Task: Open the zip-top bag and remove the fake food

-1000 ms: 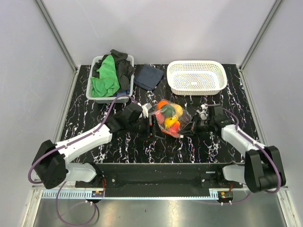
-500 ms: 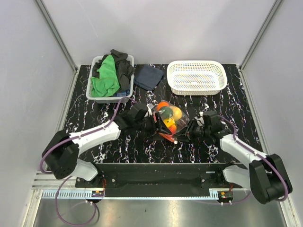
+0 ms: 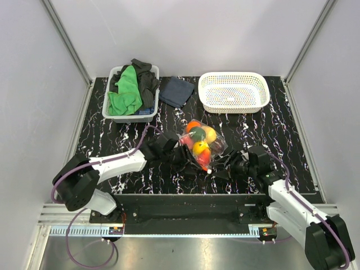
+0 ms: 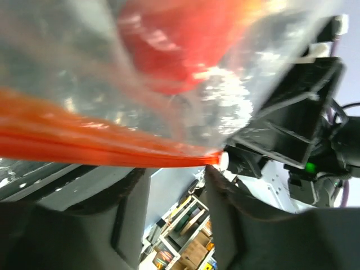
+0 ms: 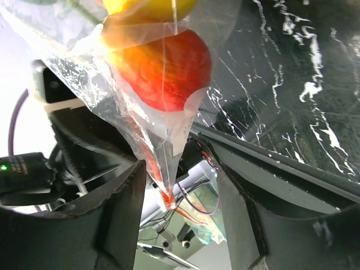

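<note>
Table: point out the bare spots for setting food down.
Bare table between the bin and left arm, and right of the bag below the basket. Crowded at centre: left tool and right tool flank the bag.

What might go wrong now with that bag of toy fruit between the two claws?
1. The right gripper stands open around only a corner of the zip-top bag; closing there may pinch thin film and slip.
2. The left gripper also looks open at the zip strip, so the bag may sag away.
3. The fake food crowds that corner and may spill onto the table.
</note>
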Controlling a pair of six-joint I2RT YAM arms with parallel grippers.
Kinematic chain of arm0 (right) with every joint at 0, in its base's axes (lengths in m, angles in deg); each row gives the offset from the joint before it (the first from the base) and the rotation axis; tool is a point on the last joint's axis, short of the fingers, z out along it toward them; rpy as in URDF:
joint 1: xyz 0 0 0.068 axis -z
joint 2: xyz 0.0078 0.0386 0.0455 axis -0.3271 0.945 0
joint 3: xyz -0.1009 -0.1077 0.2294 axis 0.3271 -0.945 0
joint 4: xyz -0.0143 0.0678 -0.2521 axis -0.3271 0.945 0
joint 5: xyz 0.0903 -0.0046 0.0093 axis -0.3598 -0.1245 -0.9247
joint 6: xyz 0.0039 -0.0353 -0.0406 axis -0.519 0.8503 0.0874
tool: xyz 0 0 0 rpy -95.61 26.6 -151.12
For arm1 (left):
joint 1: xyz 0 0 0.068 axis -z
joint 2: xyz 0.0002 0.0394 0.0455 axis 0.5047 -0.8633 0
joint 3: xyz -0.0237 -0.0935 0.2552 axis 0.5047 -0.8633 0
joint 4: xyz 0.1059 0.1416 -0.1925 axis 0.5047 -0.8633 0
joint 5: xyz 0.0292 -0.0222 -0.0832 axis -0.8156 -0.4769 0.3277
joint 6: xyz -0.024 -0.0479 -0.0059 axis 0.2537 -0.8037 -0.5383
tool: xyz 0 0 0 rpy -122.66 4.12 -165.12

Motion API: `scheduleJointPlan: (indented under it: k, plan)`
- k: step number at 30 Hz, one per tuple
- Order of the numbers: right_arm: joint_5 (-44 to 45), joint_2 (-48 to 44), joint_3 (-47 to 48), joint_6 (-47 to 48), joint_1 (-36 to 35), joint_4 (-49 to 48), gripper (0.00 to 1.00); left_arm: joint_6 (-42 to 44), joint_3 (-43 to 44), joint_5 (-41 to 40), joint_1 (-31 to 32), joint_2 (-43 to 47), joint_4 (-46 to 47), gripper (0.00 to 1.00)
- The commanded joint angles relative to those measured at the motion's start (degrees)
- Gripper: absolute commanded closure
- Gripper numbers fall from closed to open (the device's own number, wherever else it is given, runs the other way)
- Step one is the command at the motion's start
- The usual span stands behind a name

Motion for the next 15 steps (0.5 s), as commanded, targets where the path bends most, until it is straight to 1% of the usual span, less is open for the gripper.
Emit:
scheduleJointPlan:
  k: [1, 3, 8, 10, 13, 14, 15]
  plan:
    - [1.29, -0.75, -0.88, -1.94, -0.23, -0.89, 0.37, -1.07, -0.06, -1.32, 0.22, 1.16, 2.64, 0.67]
    - [0.33, 0.91, -0.79, -1.32, -0.23, -2.38, 0.37, -0.8, 0.12, -1.41, 0.22, 0.28, 3.34, 0.7]
    - [-2.56, 4.87, -0.01, -0.7, -0.23, -8.35, 0.37, -0.01, 0.12, -1.85, -0.21, -0.6, 5.1, 0.71]
    - [-4.06, 8.12, 0.35, -0.36, -0.23, -11.7, 0.39, 0.6, 0.2, -1.85, -0.39, -1.04, 5.01, 0.71]
    - [-4.68, 10.93, 1.14, 0.7, -0.23, -13.19, 0.45, 1.48, 0.2, -2.03, -0.65, -0.69, 5.28, 0.76]
    - [-4.25, 11.37, 1.31, 0.79, -0.23, -13.46, 0.53, 1.66, 0.47, -2.03, -0.65, -0.52, 4.58, 0.77]
    - [-4.16, 12.07, 1.14, 0.79, -0.23, -14.16, 0.58, 2.1, 0.55, -2.12, -0.74, -0.17, 4.22, 0.79]
